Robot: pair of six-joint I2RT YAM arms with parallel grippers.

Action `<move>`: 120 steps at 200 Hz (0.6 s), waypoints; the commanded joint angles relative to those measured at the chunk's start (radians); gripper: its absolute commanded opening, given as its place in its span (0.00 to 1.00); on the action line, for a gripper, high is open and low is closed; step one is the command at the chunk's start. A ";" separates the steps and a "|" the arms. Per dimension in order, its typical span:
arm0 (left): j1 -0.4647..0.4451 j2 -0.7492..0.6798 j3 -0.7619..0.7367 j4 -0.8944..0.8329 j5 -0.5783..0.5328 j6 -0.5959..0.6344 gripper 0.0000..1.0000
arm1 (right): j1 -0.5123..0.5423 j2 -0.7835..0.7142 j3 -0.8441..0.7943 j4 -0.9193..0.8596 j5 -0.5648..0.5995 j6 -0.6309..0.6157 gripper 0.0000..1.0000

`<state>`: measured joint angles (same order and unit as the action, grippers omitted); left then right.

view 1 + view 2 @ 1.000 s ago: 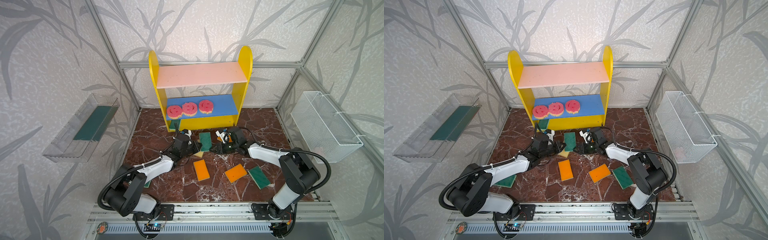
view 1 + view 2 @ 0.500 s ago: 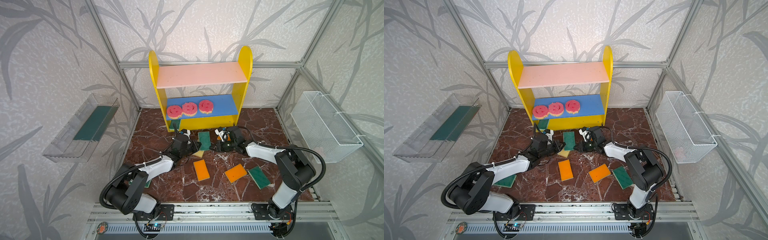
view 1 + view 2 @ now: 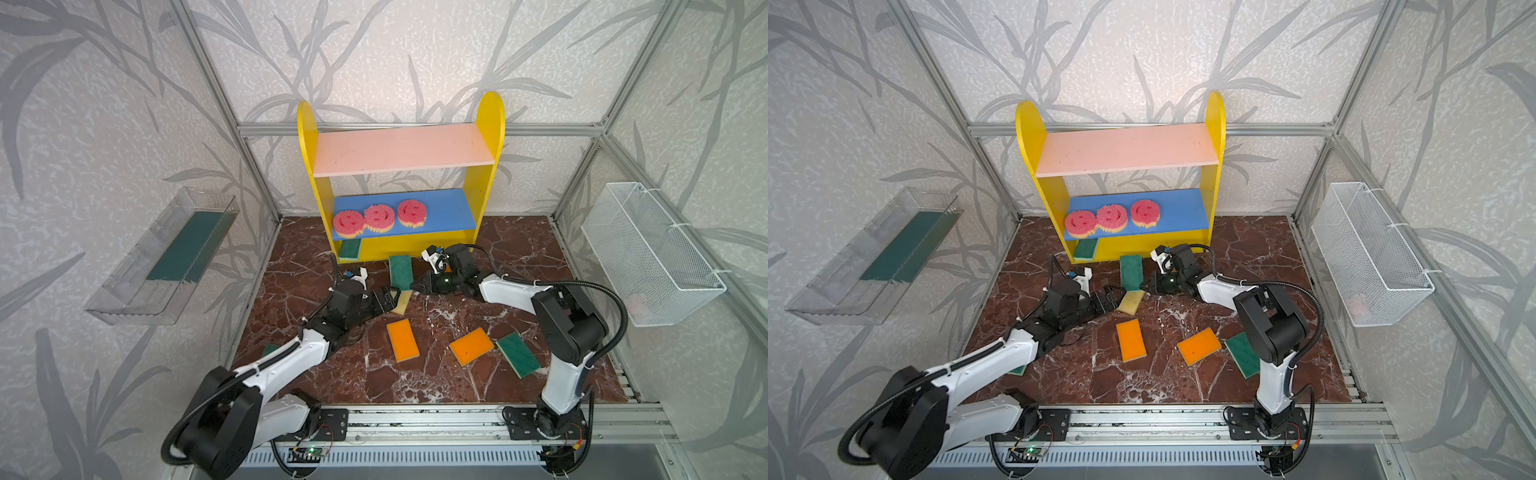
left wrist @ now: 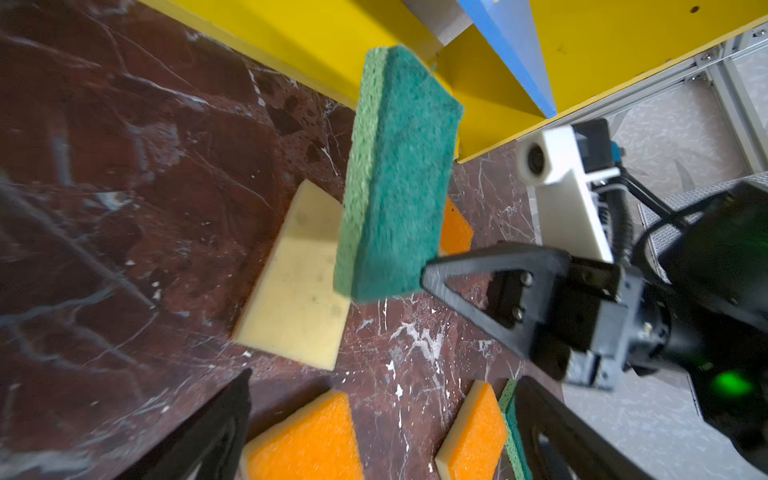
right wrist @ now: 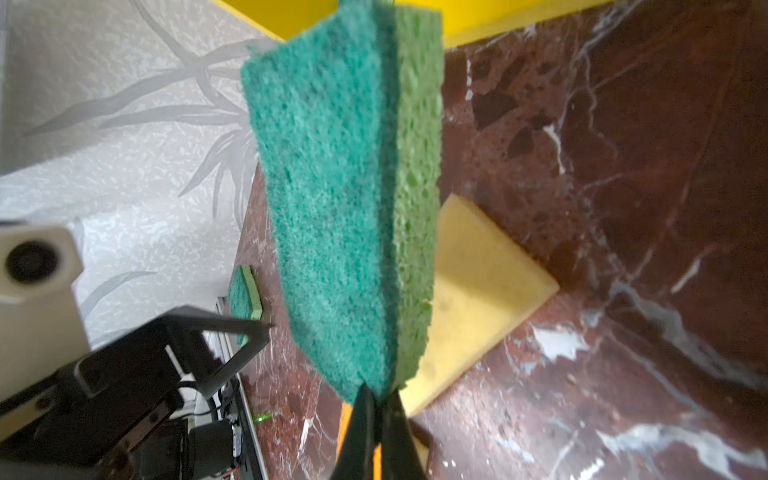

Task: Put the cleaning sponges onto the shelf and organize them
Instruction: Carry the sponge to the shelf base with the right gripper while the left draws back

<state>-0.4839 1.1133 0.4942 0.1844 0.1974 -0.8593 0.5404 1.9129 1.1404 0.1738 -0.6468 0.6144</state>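
Observation:
My right gripper [image 5: 376,395] is shut on the end of a green-topped sponge [image 5: 340,187], which hangs off the floor in front of the shelf [image 3: 490,124]; in both top views the sponge [image 3: 401,272] [image 3: 1131,272] is at the centre. My left gripper [image 4: 382,386] stands open just beside it, holding nothing, over a sponge lying yellow face up [image 3: 404,302]. Three pink smiley sponges [image 3: 379,217] sit on the blue board, and a green sponge [image 3: 350,249] lies on the yellow base. Three orange sponges [image 3: 402,340] [image 3: 471,345] and a green one [image 3: 517,354] lie on the floor.
Another green sponge [image 3: 270,350] peeks out from under my left arm. A clear tray [image 3: 166,257] with a dark green strip hangs on the left wall, a white wire basket [image 3: 648,253] on the right wall. The pink upper board [image 3: 399,149] is bare.
My left gripper has opened and let go of the green-topped sponge. My right gripper has closed on the sponge's end and now holds it alone.

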 commanded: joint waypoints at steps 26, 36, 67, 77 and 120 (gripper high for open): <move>0.003 -0.203 -0.151 -0.178 -0.091 -0.007 0.99 | 0.007 0.160 0.165 0.073 0.009 0.094 0.00; 0.003 -0.244 -0.174 -0.198 -0.098 -0.014 0.99 | 0.009 0.197 0.206 0.077 0.023 0.113 0.00; 0.003 -0.342 -0.200 -0.285 -0.119 -0.013 0.99 | 0.018 0.315 0.324 0.121 0.052 0.191 0.00; 0.004 -0.364 -0.204 -0.306 -0.122 -0.010 0.99 | 0.024 0.356 0.370 0.125 0.062 0.211 0.00; 0.007 -0.394 -0.204 -0.373 -0.101 0.003 0.99 | 0.055 0.506 0.588 0.068 0.095 0.266 0.00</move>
<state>-0.4828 0.7334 0.2924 -0.1204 0.1051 -0.8635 0.5777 2.3619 1.6180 0.2390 -0.5869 0.8333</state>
